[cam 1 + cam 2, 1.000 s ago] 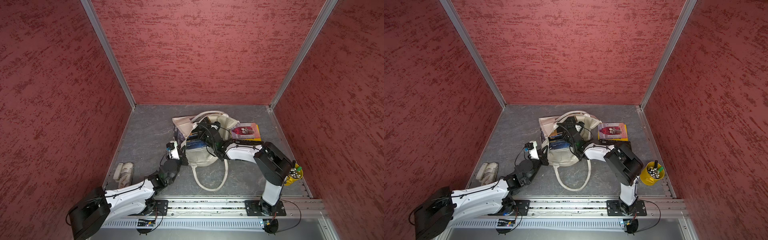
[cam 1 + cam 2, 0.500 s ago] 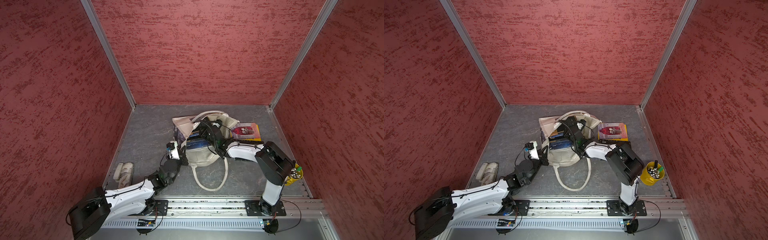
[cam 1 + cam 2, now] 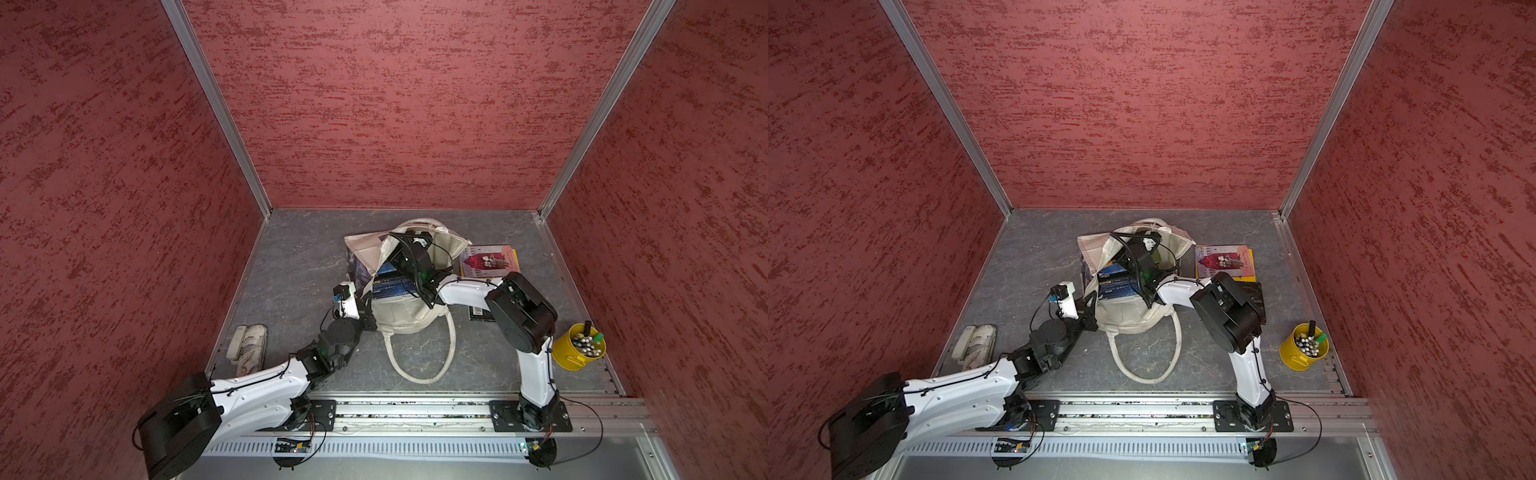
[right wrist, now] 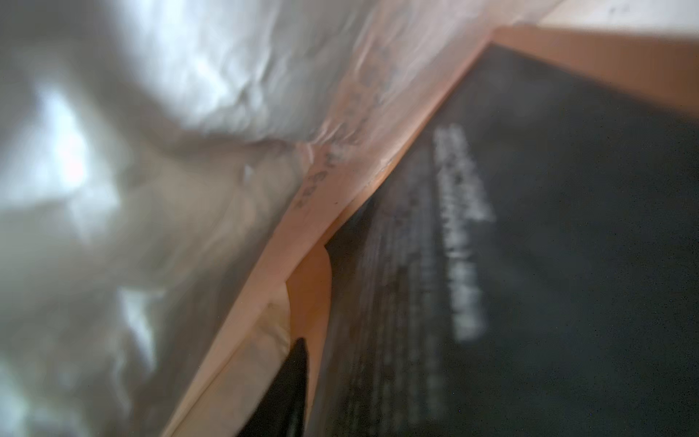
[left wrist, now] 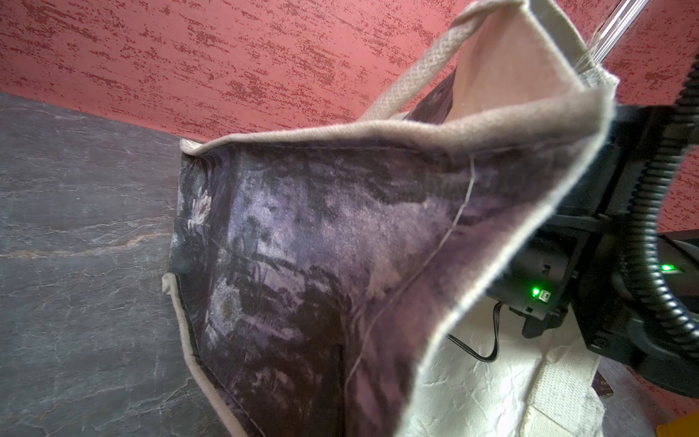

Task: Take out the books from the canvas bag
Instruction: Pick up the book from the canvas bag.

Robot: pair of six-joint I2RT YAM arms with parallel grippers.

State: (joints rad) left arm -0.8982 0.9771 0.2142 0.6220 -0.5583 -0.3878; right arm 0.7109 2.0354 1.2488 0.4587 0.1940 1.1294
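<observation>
Close up, the canvas bag (image 5: 302, 265), dark print outward (cream rim folded), black arm (image 5: 590, 246) beside it

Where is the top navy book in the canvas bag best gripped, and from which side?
Probably its long edge facing the robot, pinched across the thickness. The top navy book lies flat on a stack in the canvas bag; the bag's near wall sags below that edge, while cloth stands on the far and left sides. Come from above, slightly from the near side.

Red textured walls (image 3: 374, 104), grey stone-patterned floor (image 3: 291, 257).
</observation>
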